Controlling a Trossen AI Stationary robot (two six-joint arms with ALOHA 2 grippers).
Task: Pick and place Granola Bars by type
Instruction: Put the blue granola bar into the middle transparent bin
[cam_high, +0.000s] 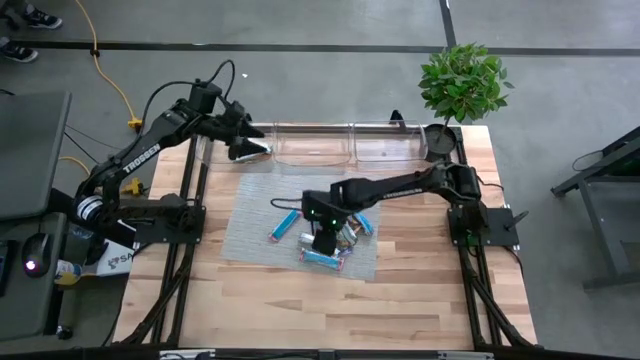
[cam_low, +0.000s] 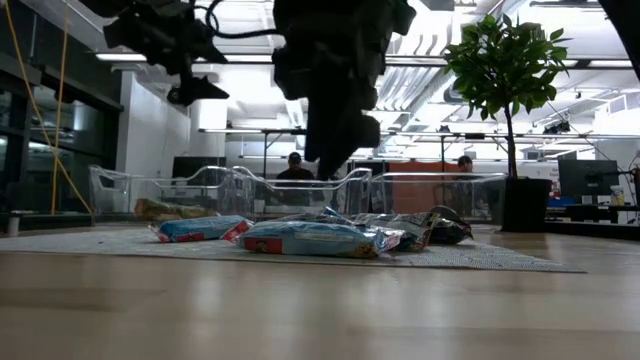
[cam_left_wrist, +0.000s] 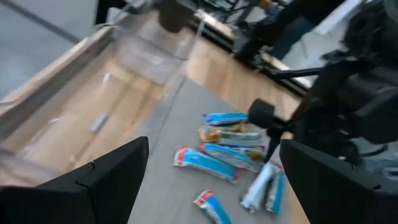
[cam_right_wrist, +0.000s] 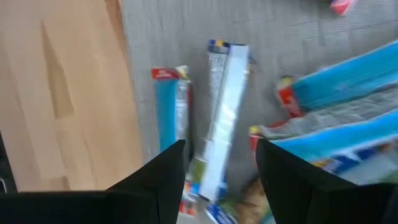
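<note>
Several granola bars (cam_high: 322, 258) lie in a loose pile on a grey mat (cam_high: 250, 235), most of them bright blue with red ends (cam_low: 200, 229). My right gripper (cam_high: 323, 238) hangs open just above the pile (cam_low: 340, 160). In the right wrist view its fingers (cam_right_wrist: 221, 146) stand on either side of a long bar in a silvery-white wrapper with dark blue ends, apart from it. My left gripper (cam_high: 248, 150) is open and empty above the leftmost clear bin (cam_left_wrist: 214, 146). One bar (cam_low: 168, 209) lies inside that bin.
A row of clear plastic bins (cam_high: 330, 145) runs along the table's far edge. A potted plant (cam_high: 462, 80) stands at the far right corner. Bare wood lies on the near side of the mat (cam_high: 320, 310). People stand in the room behind (cam_low: 294, 165).
</note>
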